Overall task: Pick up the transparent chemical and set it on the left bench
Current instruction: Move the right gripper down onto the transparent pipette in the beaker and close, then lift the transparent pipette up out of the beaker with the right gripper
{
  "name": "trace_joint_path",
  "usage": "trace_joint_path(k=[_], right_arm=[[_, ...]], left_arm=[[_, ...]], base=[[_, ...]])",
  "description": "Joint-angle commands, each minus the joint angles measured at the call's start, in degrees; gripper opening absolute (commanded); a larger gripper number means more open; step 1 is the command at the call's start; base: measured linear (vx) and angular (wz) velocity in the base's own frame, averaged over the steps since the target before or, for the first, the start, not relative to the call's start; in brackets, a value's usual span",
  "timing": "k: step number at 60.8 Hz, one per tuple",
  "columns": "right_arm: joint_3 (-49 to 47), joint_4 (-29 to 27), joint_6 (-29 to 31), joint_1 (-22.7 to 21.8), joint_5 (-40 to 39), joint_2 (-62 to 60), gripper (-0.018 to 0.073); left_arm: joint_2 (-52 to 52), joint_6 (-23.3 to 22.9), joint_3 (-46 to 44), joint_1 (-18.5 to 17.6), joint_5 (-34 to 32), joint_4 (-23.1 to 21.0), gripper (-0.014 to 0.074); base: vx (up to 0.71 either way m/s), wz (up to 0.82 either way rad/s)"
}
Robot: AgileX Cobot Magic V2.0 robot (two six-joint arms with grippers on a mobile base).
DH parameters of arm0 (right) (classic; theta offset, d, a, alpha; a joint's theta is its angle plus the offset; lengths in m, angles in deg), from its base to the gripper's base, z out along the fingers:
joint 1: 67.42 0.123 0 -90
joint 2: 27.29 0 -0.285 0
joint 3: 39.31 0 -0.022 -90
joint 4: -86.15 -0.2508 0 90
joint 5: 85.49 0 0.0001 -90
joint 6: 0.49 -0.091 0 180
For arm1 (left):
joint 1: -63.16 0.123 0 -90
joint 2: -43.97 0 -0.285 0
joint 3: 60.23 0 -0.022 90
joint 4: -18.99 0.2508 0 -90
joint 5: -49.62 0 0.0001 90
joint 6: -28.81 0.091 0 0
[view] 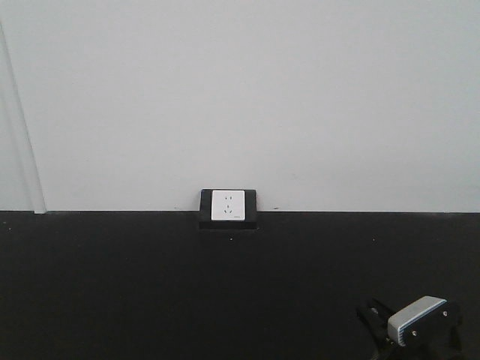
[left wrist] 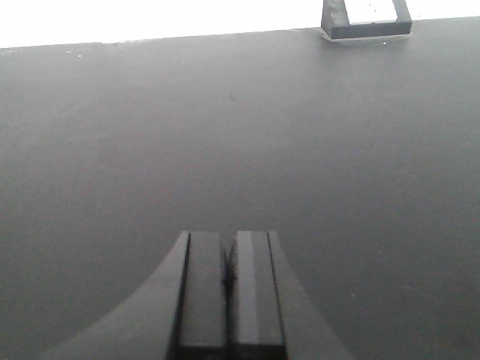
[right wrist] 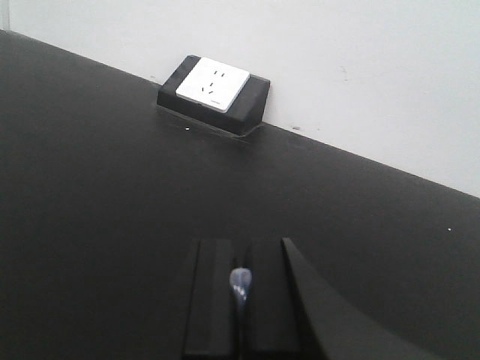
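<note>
table (view: 112,285): matte black top; fills the lower part of the front view and most of both wrist views.
wall (view: 240,90): plain white; rises behind the table and meets it along a straight line.
socket box (view: 228,208): black sloped housing with a white outlet plate; sits on the table against the wall, about mid-width in the front view; shows at the top right of the left wrist view and at the upper left of the right wrist view.
left end effector (left wrist: 229,241): two dark fingers pressed together, only a thin dark seam between them; hangs over bare table, pointed toward the wall, with the socket box well ahead and off to its right.
right end effector (right wrist: 241,251): fingers drawn close, pinching the thin rod of the transparent chemical (right wrist: 240,283) in the seam between them; pointed toward the wall, with the socket box ahead and to its left.
transparent chemical: shows only as the pale bluish-clear rounded tip of its rod, caught between the right fingers over the table; glass of the beaker cannot be made out in any view.
right arm (view: 417,321): grey-capped black housing in the lower right corner of the front view, over the table; contact with the top cannot be told.
</note>
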Motion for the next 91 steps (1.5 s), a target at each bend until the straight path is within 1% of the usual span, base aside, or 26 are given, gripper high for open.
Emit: trace_joint_path(k=[1,11,25,28,33,39,44,45,46,48,50,51,52,55,60,65,72,91], right_arm=[[-1.1,-0.3,-0.1,-0.1,-3.9,-3.6,-0.0008],[-1.1,-0.5,-0.1,-0.1,-2.9,-10.1,-0.0008],[-1.1,-0.7,-0.3,-0.1,3.5,-25.5,-0.0008],[-1.1,-0.7,-1.4,-0.1,5.1,-29.4,-0.0008],[-1.1,-0.7,-4.1,-0.1,10.1,-35.7,-0.0008],[-1.1,-0.7,-10.7,-0.1,19.9,-44.1,-0.0006],[-1.1,-0.5,-17.7,-0.1,33.8,-50.8,-0.0004],[-1.1,-0.5,-18.2,-0.1,34.9,-52.1,-0.0004],[-1.1,-0.5,-20.1,-0.1,39.5,-53.9,-0.0003],[-1.1,-0.3,-21.7,-0.1,44.0,-56.9,-0.0004],[-1.1,-0.2,-22.8,-0.1,47.3,-59.1,-0.0004],[-1.1,-0.2,-23.3,-0.1,51.4,-60.8,-0.0004],[-1.1,-0.2,-23.5,-0.1,52.4,-61.8,-0.0004],[-1.1,-0.2,-23.7,-0.1,59.6,-64.8,-0.0003],[-1.1,-0.2,-23.7,-0.1,66.7,-69.5,-0.0003],[-1.1,-0.2,-23.7,-0.1,72.1,-72.9,-0.0003],[-1.1,-0.2,-23.7,-0.1,74.2,-75.2,-0.0003],[-1.1,-0.2,-23.7,-0.1,74.7,-76.0,-0.0003]], left_arm=[[-1.1,-0.4,0.9,-0.1,-4.5,0.0,-0.0004],[-1.1,-0.4,0.9,-0.1,-4.5,0.0,-0.0004],[-1.1,-0.4,0.9,-0.1,-4.5,0.0,-0.0004],[-1.1,-0.4,0.9,-0.1,-4.5,0.0,-0.0004],[-1.1,-0.4,0.9,-0.1,-4.5,0.0,-0.0004],[-1.1,-0.4,0.9,-0.1,-4.5,0.0,-0.0004],[-1.1,-0.4,0.9,-0.1,-4.5,0.0,-0.0004],[-1.1,-0.4,0.9,-0.1,-4.5,0.0,-0.0004],[-1.1,-0.4,0.9,-0.1,-4.5,0.0,-0.0004],[-1.1,-0.4,0.9,-0.1,-4.5,0.0,-0.0004],[-1.1,-0.4,0.9,-0.1,-4.5,0.0,-0.0004],[-1.1,-0.4,0.9,-0.1,-4.5,0.0,-0.0004],[-1.1,-0.4,0.9,-0.1,-4.5,0.0,-0.0004],[-1.1,-0.4,0.9,-0.1,-4.5,0.0,-0.0004],[-1.1,-0.4,0.9,-0.1,-4.5,0.0,-0.0004],[-1.1,-0.4,0.9,-0.1,-4.5,0.0,-0.0004],[-1.1,-0.4,0.9,-0.1,-4.5,0.0,-0.0004],[-1.1,-0.4,0.9,-0.1,-4.5,0.0,-0.0004]], base=[[0.0,0.0],[0.0,0.0],[0.0,0.0],[0.0,0.0],[0.0,0.0],[0.0,0.0],[0.0,0.0],[0.0,0.0],[0.0,0.0],[0.0,0.0],[0.0,0.0],[0.0,0.0],[0.0,0.0],[0.0,0.0],[0.0,0.0],[0.0,0.0],[0.0,0.0],[0.0,0.0]])
